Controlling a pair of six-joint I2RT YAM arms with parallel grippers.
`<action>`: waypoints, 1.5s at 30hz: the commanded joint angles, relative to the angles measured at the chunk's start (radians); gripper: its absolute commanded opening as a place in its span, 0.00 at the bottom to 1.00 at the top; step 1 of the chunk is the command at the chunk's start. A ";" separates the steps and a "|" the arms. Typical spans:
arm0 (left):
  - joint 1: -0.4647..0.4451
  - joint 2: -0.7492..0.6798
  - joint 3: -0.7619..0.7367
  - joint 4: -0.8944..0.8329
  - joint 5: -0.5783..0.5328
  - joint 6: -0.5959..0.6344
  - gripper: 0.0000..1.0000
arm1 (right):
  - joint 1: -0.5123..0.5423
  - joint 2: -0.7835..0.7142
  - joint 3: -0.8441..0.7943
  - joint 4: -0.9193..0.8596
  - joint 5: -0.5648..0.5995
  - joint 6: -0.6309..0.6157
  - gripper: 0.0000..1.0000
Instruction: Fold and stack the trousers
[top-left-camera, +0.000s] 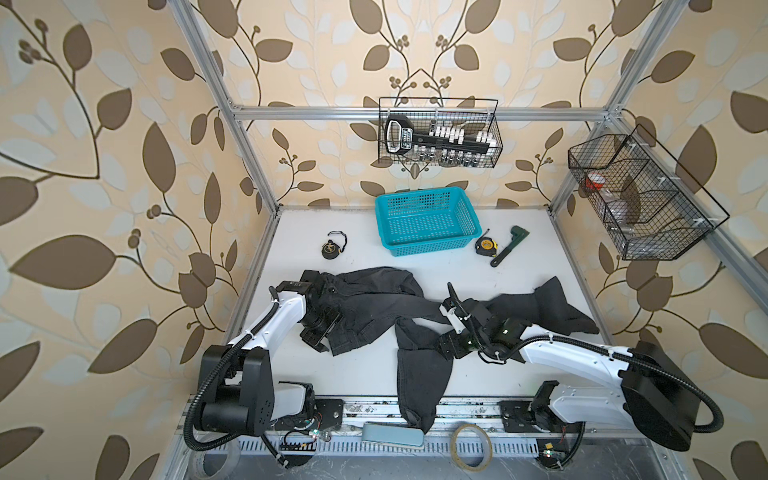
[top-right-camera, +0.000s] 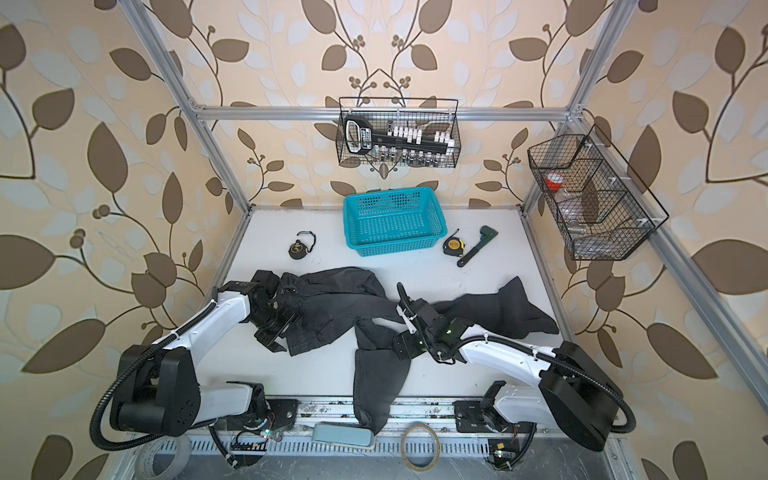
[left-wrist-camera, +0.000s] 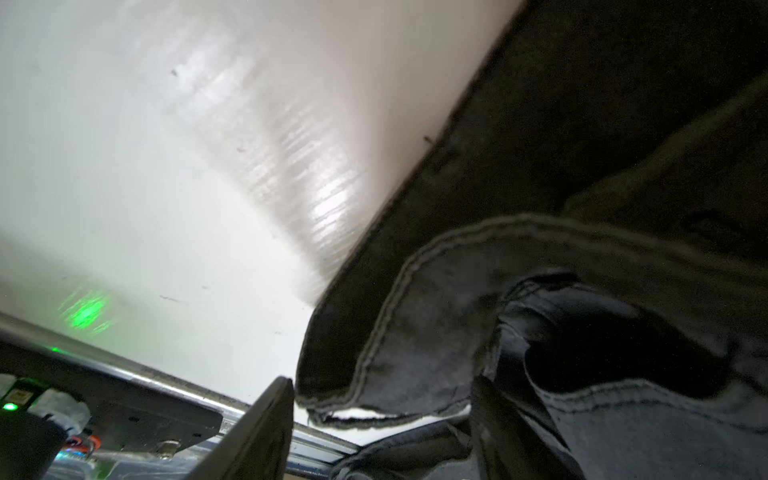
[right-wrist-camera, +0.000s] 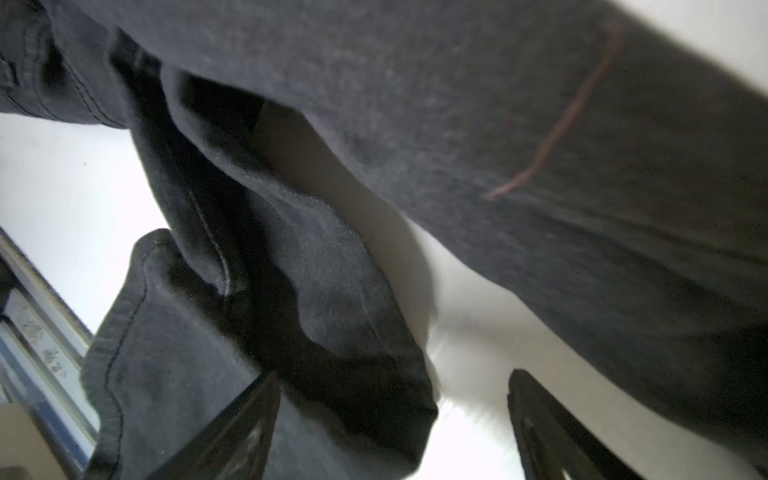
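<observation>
Table (top-left-camera: 357, 270) bears trousers (top-left-camera: 374, 305) beneath left tool (top-left-camera: 318, 337) and right tool (top-left-camera: 449, 350).

- Your left arm (top-left-camera: 274, 316) has a glossy white shell link between boxy black joint housings. Your right arm (top-left-camera: 569, 357) matches it, with a big round black housing at the end farthest from the teal basket (top-left-camera: 428, 220).
- Black ribbed conduit (top-left-camera: 189, 419) loops beside each base and runs along the white shell, cinched by white zip ties.
- Black mounting plates (top-left-camera: 328, 411) with screw heads lie farthest from the basket, thin red wires beside them.
- A green light (top-left-camera: 505, 331) glows on the right wrist block.
- Your left fingers (left-wrist-camera: 257, 432) and right fingers (right-wrist-camera: 544, 419) are flat and matte black.
</observation>
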 joint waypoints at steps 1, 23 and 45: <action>-0.008 0.023 -0.006 0.047 -0.044 -0.022 0.70 | 0.035 0.046 -0.018 0.060 0.010 -0.022 0.86; -0.008 0.070 0.176 0.085 -0.054 -0.018 0.03 | -0.007 0.035 0.057 -0.011 0.072 -0.021 0.07; 0.003 0.129 0.940 -0.020 0.251 0.264 0.00 | -0.616 -0.108 0.338 -0.428 0.607 -0.245 0.07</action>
